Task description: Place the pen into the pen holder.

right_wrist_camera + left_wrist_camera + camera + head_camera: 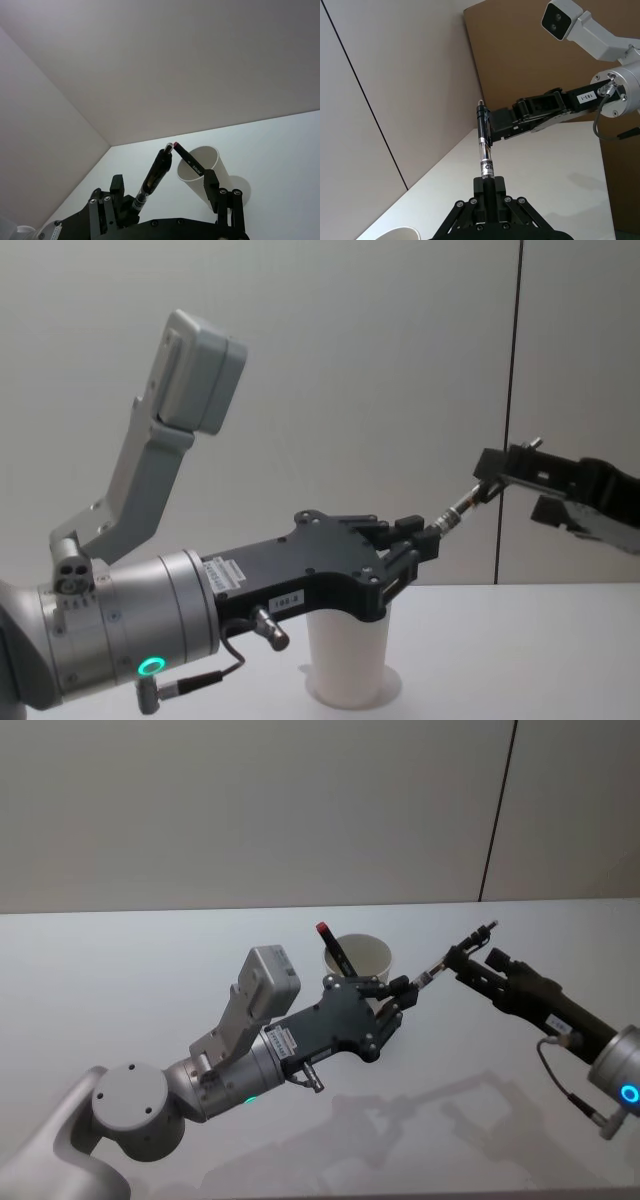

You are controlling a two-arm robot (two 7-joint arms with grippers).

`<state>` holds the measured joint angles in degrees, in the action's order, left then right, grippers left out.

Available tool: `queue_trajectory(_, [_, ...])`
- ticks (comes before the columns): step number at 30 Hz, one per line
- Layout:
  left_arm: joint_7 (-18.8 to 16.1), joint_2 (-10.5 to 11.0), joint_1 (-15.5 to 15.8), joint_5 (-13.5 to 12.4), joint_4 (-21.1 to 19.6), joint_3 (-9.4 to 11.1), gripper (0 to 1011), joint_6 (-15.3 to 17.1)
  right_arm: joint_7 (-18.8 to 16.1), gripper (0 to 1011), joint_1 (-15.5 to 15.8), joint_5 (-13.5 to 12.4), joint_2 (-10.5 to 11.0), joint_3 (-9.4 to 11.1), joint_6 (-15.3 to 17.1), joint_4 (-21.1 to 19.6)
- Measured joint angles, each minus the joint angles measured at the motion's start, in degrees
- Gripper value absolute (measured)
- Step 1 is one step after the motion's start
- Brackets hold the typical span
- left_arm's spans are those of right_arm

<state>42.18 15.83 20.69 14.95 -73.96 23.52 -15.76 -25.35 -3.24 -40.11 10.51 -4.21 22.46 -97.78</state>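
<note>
Clearly the left gripper (400, 992) has its fingers closed on one end of the pen (432, 973), just beside the pen holder (362, 960), which stands on the table (150, 970) with a red-tipped marker (334, 950) leaning inside. The pen's far end lies between the fingers of the right gripper (468, 952), which stand wide apart around it.

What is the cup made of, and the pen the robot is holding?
The cup looks like matte white paper: thin wall and a rolled rim. The pen in the left tool seems to be glossy plastic, black with a clear section, perhaps with metal trim.
</note>
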Motion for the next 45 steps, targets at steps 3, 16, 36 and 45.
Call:
queue_trajectory(3, [0.00, 0.00, 0.00, 0.00, 0.00, 0.00, 134, 0.00, 0.68, 1001, -0.20, -0.75, -0.31, -0.28, 0.21, 0.00])
queue_trajectory(16, [0.00, 0.00, 0.00, 0.00, 0.00, 0.00, 134, 0.00, 2.57, 1001, -0.59, -4.36, -0.96, -0.98, 1.23, -0.13])
queue_trajectory(36, [0.00, 0.00, 0.00, 0.00, 0.00, 0.00, 134, 0.00, 5.39, 572, -1.16, -7.93, -0.88, -1.58, 1.76, 0.32])
queue_trajectory(45, [0.00, 0.00, 0.00, 0.00, 0.00, 0.00, 134, 0.00, 5.63, 282, -1.22, -9.73, -0.75, -1.76, 0.79, 0.60])
